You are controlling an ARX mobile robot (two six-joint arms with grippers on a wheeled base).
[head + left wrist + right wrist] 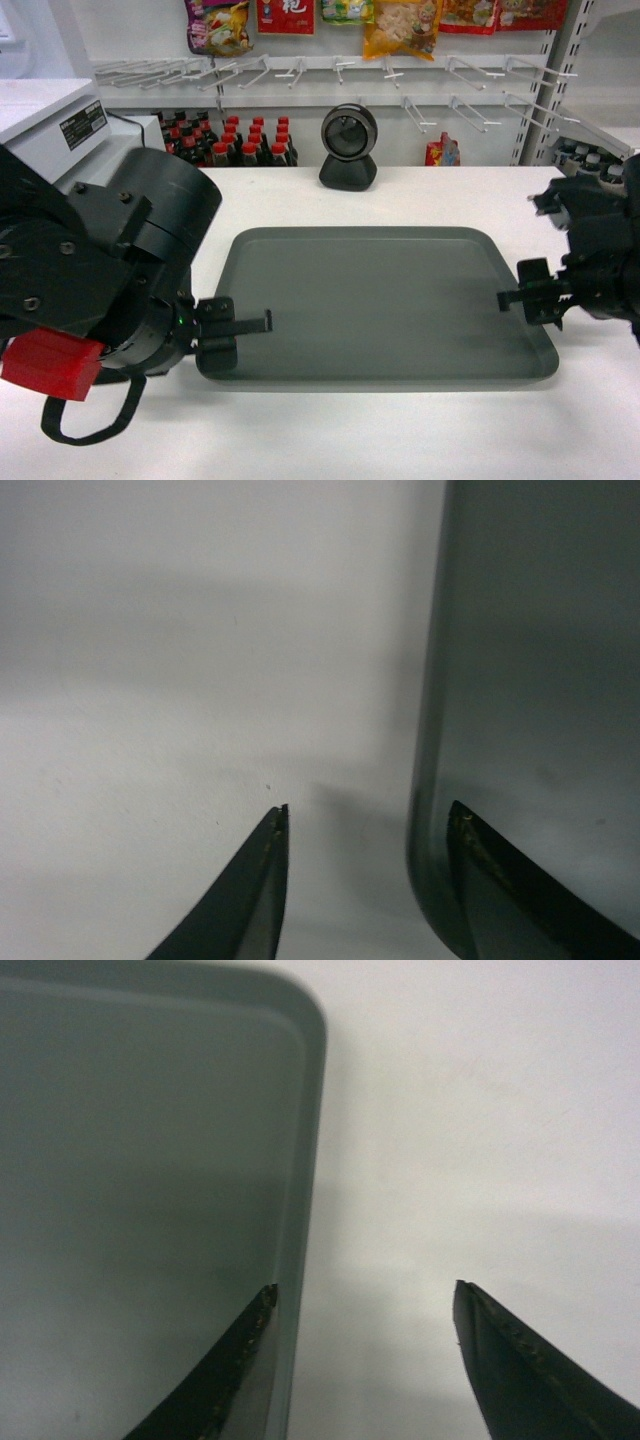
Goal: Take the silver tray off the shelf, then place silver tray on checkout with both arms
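Note:
The silver tray lies flat on the white checkout, in front of the black round scanner. My left gripper is open at the tray's left front corner. In the left wrist view one finger is over the tray, the other over the counter, with the rim between them and untouched by either. My right gripper is open at the tray's right edge. In the right wrist view it straddles the rim of the tray the same way. White shelf uprights stand behind the counter.
A white cash register stands at the back left. Dark bottles with red caps line up behind the counter. Peg hooks and snack bags hang on the back wall. A small red pack sits at the back right.

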